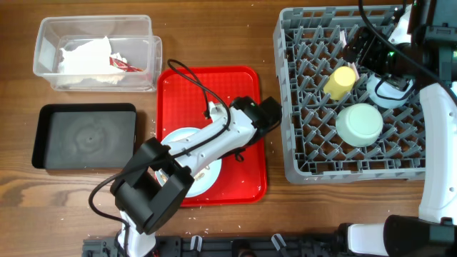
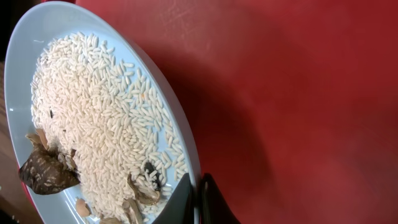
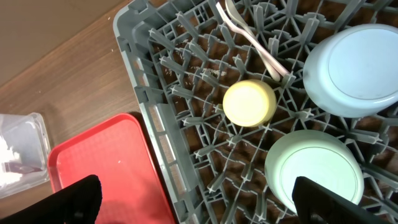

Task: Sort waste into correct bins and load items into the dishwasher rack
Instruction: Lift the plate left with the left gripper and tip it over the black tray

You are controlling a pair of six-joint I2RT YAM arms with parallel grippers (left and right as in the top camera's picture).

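Note:
My left gripper [image 2: 198, 199] is shut on the rim of the larger light blue plate [image 2: 22, 68], one finger on each side of the edge. The plate carries white rice [image 2: 106, 118] and brown food lumps [image 2: 46, 171] and lies on the red serving tray [image 1: 246, 86]. From overhead the plate [image 1: 187, 139] is mostly hidden under the left arm. My right gripper [image 3: 202, 199] hangs open over the dishwasher rack [image 1: 300, 153]. In the rack are the yellow cup [image 1: 341, 82], the mint-green bowl [image 1: 359, 125], the light blue bowl [image 3: 354, 68] and the white spoon [image 3: 249, 34].
A clear tub [image 1: 46, 43] at the back left holds the crumpled napkin [image 1: 89, 61] and red wrapper [image 1: 118, 63]. A black tray [image 1: 86, 135] lies in front of the tub, left of the red tray. Small crumbs dot the wooden table near the front edge.

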